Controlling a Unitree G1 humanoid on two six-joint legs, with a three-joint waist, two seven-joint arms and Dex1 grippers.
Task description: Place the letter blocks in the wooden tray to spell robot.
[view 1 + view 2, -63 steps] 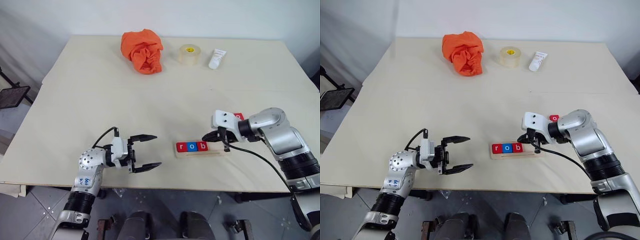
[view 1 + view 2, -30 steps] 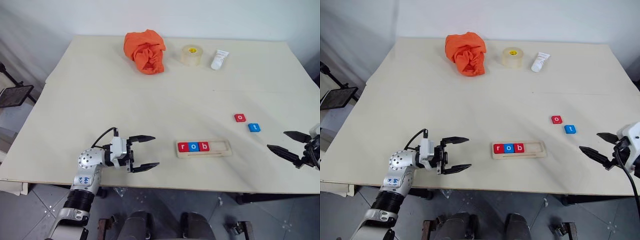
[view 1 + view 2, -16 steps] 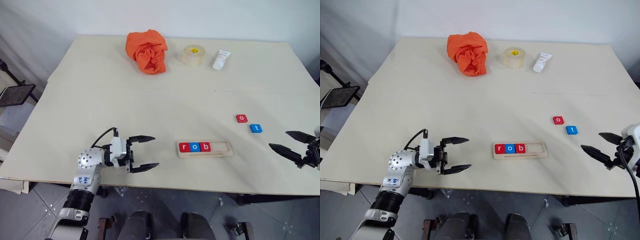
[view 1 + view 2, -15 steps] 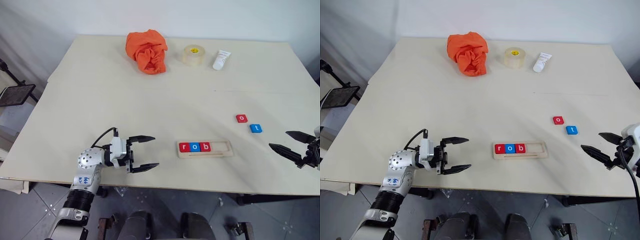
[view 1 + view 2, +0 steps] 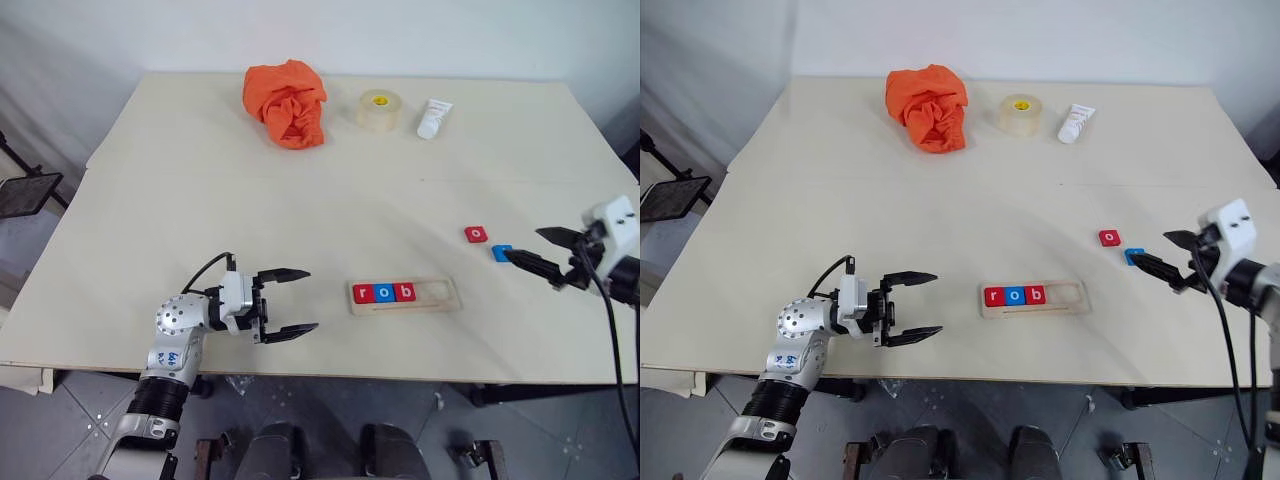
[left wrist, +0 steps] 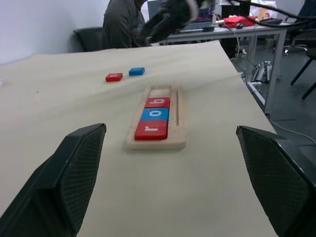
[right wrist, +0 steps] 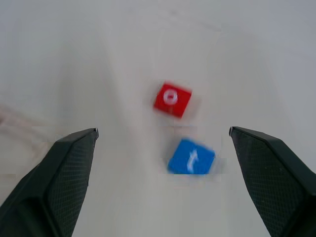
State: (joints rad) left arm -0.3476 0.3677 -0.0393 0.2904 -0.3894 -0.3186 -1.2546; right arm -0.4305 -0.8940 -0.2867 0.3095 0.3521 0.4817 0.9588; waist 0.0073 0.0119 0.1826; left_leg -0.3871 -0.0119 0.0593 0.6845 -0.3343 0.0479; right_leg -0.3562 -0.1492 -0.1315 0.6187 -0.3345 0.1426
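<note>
The right end effector hovers with its black fingers spread wide, tips just beside the small blue square "t" block; the red "o" block lies near it. Leftward, the long pale-wood tray holds r, o, b. The left end effector gapes wide above the cream worktop.

Five letter blocks — three red, two blue — one wooden tray
</note>
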